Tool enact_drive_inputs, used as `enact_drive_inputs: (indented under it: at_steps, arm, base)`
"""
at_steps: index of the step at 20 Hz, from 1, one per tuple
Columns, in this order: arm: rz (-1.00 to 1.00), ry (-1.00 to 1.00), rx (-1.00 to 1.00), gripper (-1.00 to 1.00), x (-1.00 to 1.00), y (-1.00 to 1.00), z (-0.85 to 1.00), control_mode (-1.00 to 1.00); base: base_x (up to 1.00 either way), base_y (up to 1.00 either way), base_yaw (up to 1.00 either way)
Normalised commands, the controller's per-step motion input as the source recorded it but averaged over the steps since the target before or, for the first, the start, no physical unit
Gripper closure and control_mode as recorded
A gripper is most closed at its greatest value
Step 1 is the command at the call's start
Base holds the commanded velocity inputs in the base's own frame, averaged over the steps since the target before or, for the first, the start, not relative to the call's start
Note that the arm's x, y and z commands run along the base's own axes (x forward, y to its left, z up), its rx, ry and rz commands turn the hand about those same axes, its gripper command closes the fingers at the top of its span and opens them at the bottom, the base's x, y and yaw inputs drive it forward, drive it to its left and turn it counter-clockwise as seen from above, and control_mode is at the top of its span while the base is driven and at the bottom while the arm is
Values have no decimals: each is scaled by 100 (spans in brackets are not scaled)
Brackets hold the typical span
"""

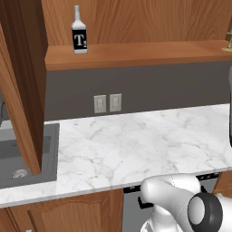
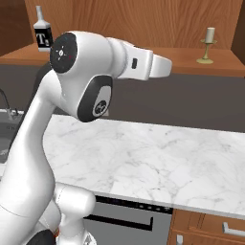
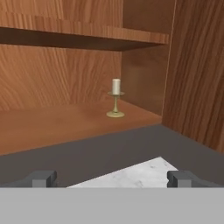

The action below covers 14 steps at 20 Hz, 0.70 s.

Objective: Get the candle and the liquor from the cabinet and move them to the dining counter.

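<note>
On the bottom shelf of the open cabinet (image 1: 136,52), the liquor (image 1: 79,32) stands upright toward the left end, and the candle (image 3: 115,98) stands upright far to the right, near the cabinet's right inner wall. They are well apart. Below the shelf runs a dark backsplash with 2 wall outlets (image 1: 107,103), then the marble desk (image 1: 136,140) with a grey sink (image 1: 22,154) at its left. The end effector (image 3: 111,178) is empty, its 2 fingertips spread wide, facing the candle and still short of the shelf.
</note>
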Motion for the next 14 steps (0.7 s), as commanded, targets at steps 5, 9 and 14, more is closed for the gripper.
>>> enact_drive_inputs:
  at_steps: [5,9,14]
  arm:
    - [-2,0,0,-100,25,-17,0,-100]
    - [-2,0,0,-100,31,-21,0,-100]
    - [0,0,0,-100,42,-2,0,-100]
  base:
    - [0,0,0]
    - [0,0,0]
    - [0,0,0]
